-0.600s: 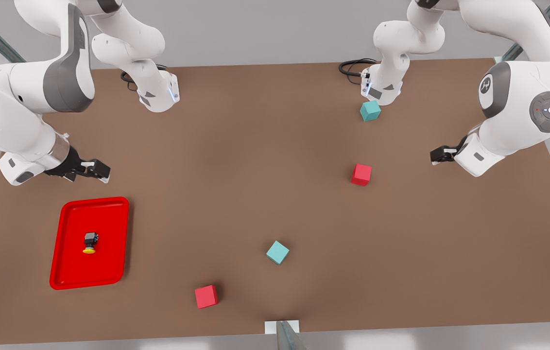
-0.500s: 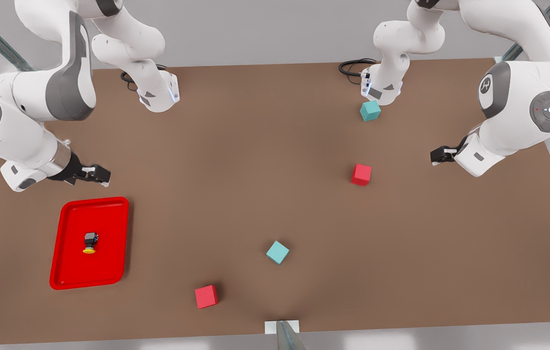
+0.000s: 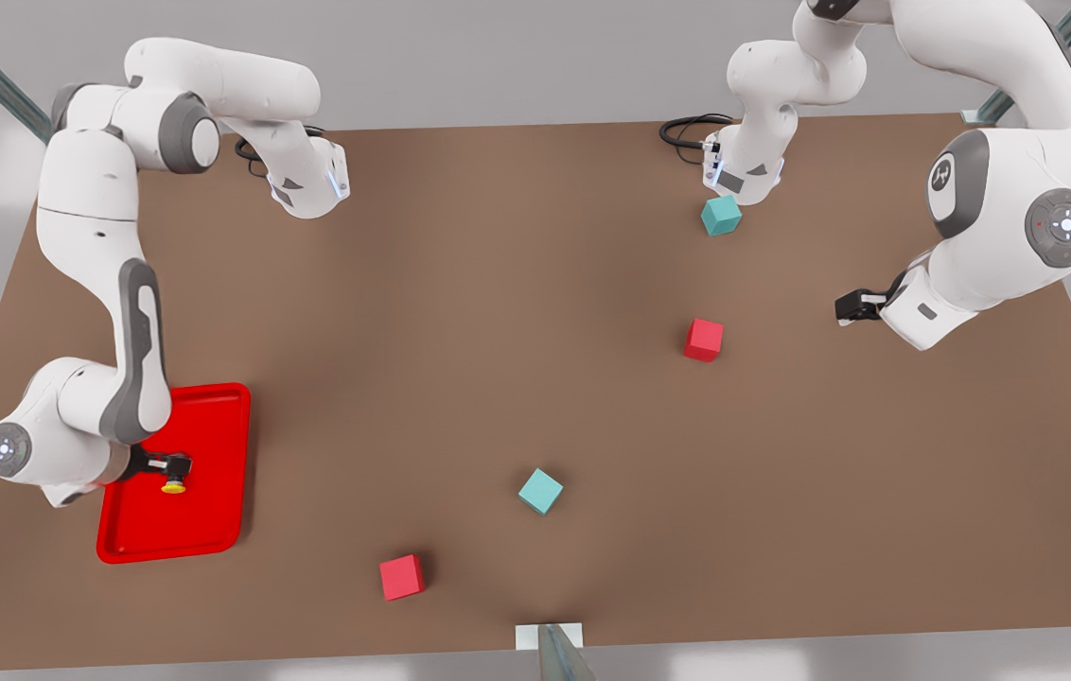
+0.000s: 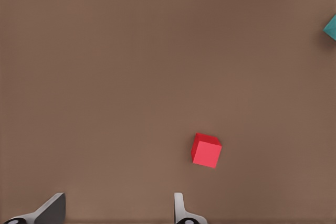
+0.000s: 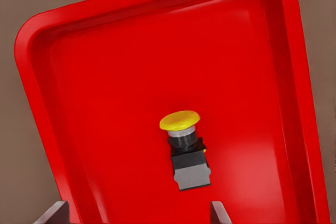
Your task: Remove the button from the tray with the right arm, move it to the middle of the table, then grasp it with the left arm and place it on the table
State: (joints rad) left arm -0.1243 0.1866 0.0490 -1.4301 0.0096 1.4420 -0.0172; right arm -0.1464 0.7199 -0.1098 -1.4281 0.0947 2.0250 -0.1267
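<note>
At the front view's left, the right gripper (image 3: 178,464) hangs over the red tray (image 3: 214,530) with fingers apart — the button (image 5: 186,149) lies on its side on the tray floor, ungrasped. At the front view's right, the left gripper (image 3: 846,307) waits above the table (image 3: 535,312), fingers spread, near a red cube (image 4: 206,150).

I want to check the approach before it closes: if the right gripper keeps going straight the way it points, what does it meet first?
Most likely the button. The right gripper hangs open over the tray, and the button lies on its side between the fingertips in the right wrist view. How high it hangs is unclear.
</note>
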